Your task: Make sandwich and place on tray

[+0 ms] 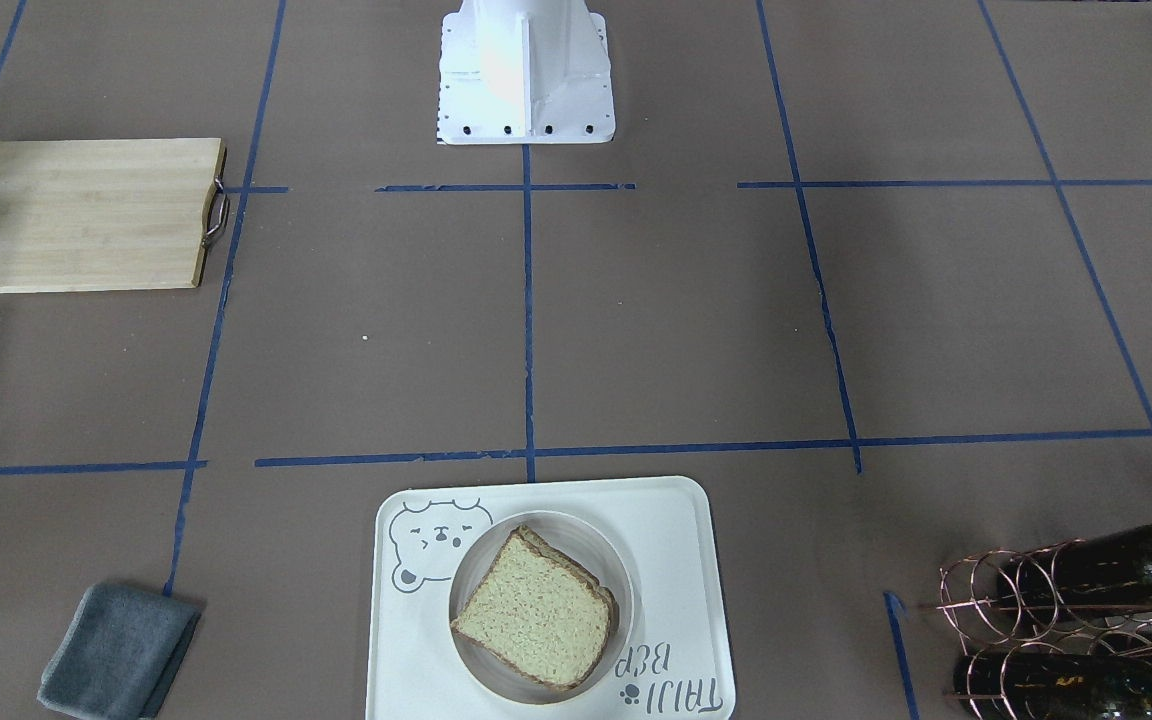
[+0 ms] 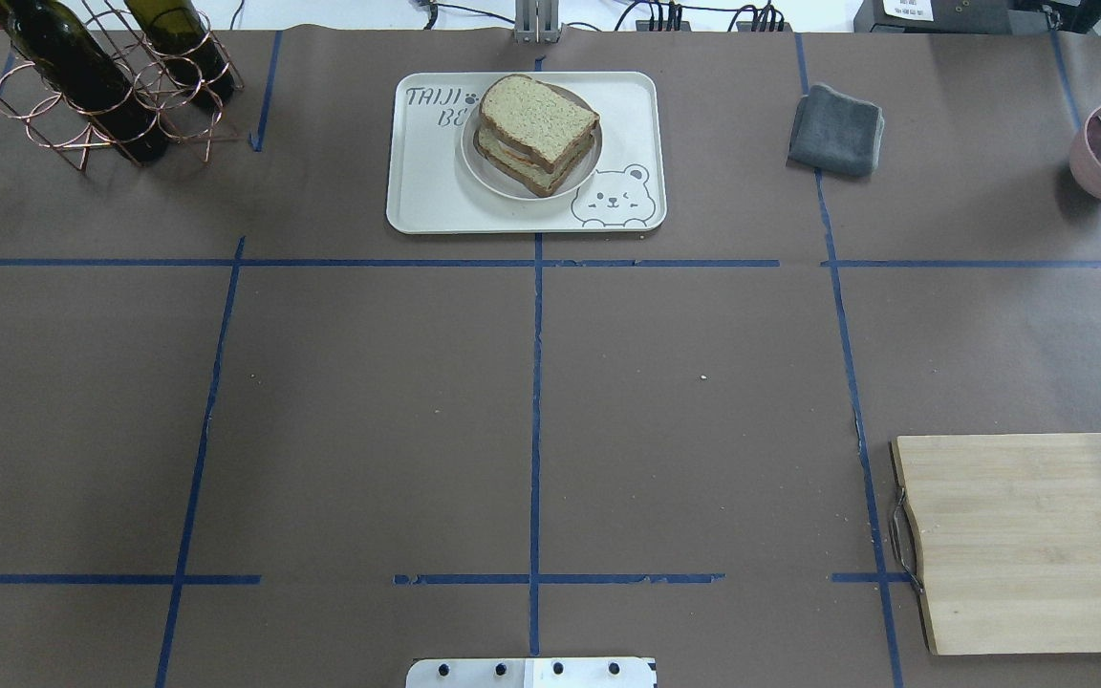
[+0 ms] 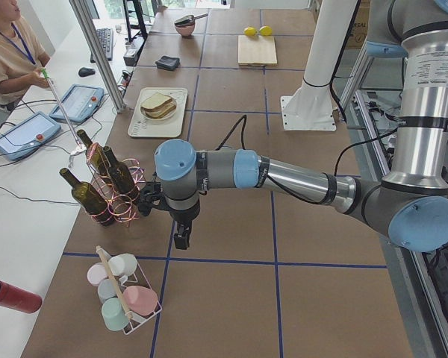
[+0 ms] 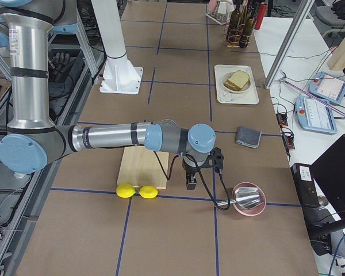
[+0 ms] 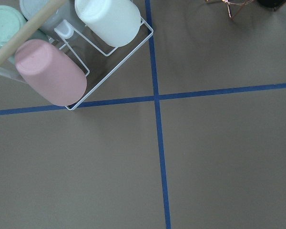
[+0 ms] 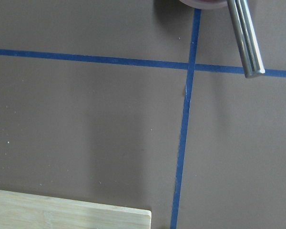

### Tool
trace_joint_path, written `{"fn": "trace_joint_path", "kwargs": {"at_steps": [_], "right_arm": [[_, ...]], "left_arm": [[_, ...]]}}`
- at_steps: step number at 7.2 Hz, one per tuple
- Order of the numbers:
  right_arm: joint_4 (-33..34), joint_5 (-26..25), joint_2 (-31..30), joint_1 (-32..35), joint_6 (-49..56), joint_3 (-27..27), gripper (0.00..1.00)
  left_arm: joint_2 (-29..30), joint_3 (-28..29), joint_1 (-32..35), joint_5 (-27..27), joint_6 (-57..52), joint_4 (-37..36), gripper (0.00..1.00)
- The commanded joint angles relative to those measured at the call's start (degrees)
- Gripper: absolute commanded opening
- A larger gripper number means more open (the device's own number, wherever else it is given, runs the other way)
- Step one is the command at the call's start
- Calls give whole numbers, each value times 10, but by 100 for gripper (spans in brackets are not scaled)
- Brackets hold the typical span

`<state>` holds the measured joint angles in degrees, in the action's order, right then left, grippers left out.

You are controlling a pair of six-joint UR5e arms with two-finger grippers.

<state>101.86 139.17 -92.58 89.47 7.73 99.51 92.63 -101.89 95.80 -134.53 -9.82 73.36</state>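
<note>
Overhead exterior: sandwich (image 2: 538, 129) sits on tray (image 2: 426, 196) at twelve o'clock, cloth (image 2: 835, 130) at its three; whether the left claw (image 3: 181, 240) and right claw (image 4: 191, 183) are apart or together cannot be told.

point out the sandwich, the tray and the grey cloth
sandwich (image 2: 539, 115): overhead exterior view, middle of the top bread slice
tray (image 2: 428, 186): overhead exterior view, bare surface near its left end
grey cloth (image 2: 835, 129): overhead exterior view, middle of its folded top

Sandwich (image 2: 538, 132) on plate (image 2: 488, 172) — on tray (image 2: 426, 191).
</note>
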Motion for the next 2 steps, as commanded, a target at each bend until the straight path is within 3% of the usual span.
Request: {"fn": "trace_joint_path", "kwargs": {"at_steps": [1, 2], "right_arm": [[-3, 0, 1, -1, 0, 1, 100], [-3, 0, 2, -1, 0, 1, 100]], "left_arm": [[4, -1, 0, 1, 5, -4, 100], [12, -1, 0, 1, 5, -10, 100]]}}
